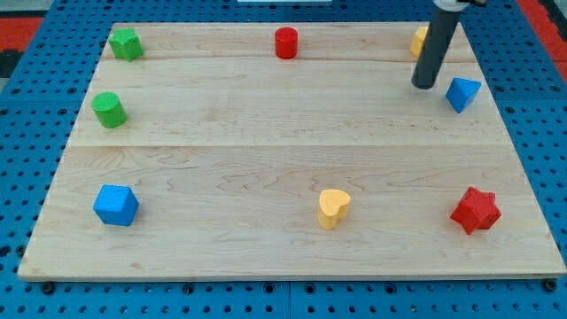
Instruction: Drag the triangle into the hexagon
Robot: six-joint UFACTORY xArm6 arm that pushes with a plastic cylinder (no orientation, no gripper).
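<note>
Camera view: wooden board on blue pegboard. My tip down on the board, just left of blue triangle, small gap, not touching. No gripper or hand, just a rod. Yellow block just above the triangle, half hidden behind rod, shape unclear. Blue cube far down-left of triangle. Red star below triangle.

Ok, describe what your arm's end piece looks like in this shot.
It is a straight, plain, dark grey cylindrical rod with a matte surface, entering from the view's top right. My tip is a blunt round end. A lighter grey collar shows at the frame's upper edge. No cables or markings are visible.
</note>
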